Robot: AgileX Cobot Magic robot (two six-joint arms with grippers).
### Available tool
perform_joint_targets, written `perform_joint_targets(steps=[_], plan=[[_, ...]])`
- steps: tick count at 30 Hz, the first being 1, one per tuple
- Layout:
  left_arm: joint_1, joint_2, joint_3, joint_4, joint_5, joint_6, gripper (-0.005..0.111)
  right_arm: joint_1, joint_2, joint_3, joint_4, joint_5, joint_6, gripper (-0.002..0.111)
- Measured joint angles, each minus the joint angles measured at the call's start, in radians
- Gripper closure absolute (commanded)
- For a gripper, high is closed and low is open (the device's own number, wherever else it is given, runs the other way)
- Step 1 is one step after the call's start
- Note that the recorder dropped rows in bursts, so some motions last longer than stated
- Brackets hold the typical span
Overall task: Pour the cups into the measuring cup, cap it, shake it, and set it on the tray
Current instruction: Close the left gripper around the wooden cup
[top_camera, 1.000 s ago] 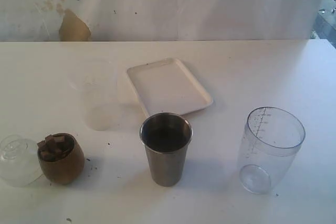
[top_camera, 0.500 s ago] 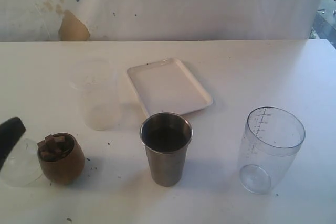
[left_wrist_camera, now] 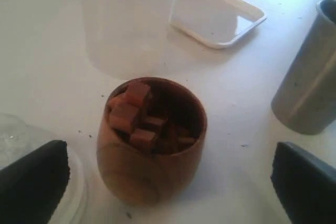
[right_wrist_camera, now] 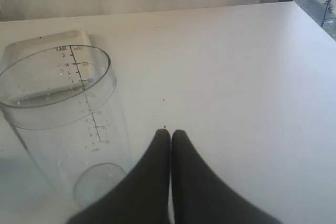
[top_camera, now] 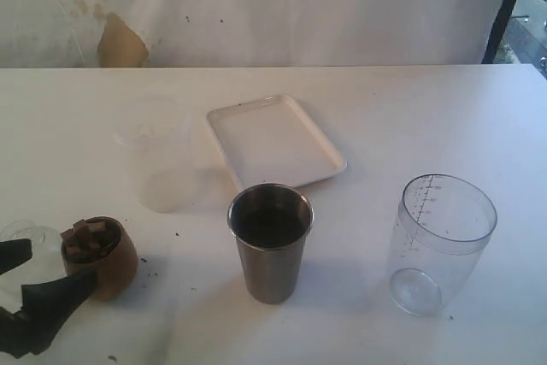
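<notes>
White tabletop, dotted with dark crumbs toward the near left corner. Closest in, at that corner: left gripper (left_wrist_camera: pixel 169 184), black fingers (left_wrist_camera: pixel 32 182) spread wide, one on each side of the brown wooden cup (top_camera: pixel 104 261), touching neither wall of it in the left wrist view. Cup upright, filled to the brim with small brown cubes (left_wrist_camera: pixel 137 116). Just beside it, at the table's left edge, a clear domed lid (top_camera: pixel 19 233), partly under one finger.

Along the same near row, mid-table: stainless-steel tumbler (top_camera: pixel 270 250), upright, dark inside, contents hard to tell. Farther right, well apart from it: measuring cup (top_camera: pixel 440 241), clear, upright, uncapped, printed marks up its side, looks empty. Beside it in the right wrist view: right gripper (right_wrist_camera: pixel 171 136), fingers pressed together, holding nothing, clear of the measuring cup.

Behind the wooden cup: frosted plastic tub (top_camera: pixel 158 164), upright, faint against the white. Behind the tumbler: white tray (top_camera: pixel 273 143), bare, set at a slant. Farthest back: white wall with a tan stain (top_camera: pixel 120 42).
</notes>
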Motion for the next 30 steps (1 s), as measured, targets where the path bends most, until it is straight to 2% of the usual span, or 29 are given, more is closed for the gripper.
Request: perform_joint_targets(steps=[3,7,9,17,23,30], plan=[[0.0,0.123,0.0,-0.071,-0.087,0.117,0.002,0.0,0.0,0.0,0.0,0.0,0.0,0.108],[-0.002,0.224,-0.043,-0.06,-0.114,0.135,0.002,0.0,0.0,0.0,0.0,0.0,0.0,0.108],[-0.033,0.287,-0.074,-0.051,-0.126,0.139,0.002,0.0,0.0,0.0,0.0,0.0,0.0,0.108],[-0.142,0.4,-0.181,-0.075,-0.089,0.174,0.002,0.0,0.0,0.0,0.0,0.0,0.0,0.108],[-0.168,0.443,-0.24,-0.093,-0.064,0.2,0.002,0.0,0.0,0.0,0.0,0.0,0.014,0.108],[-0.168,0.516,-0.284,-0.105,-0.036,0.209,0.002,0.0,0.0,0.0,0.0,0.0,0.014,0.108]])
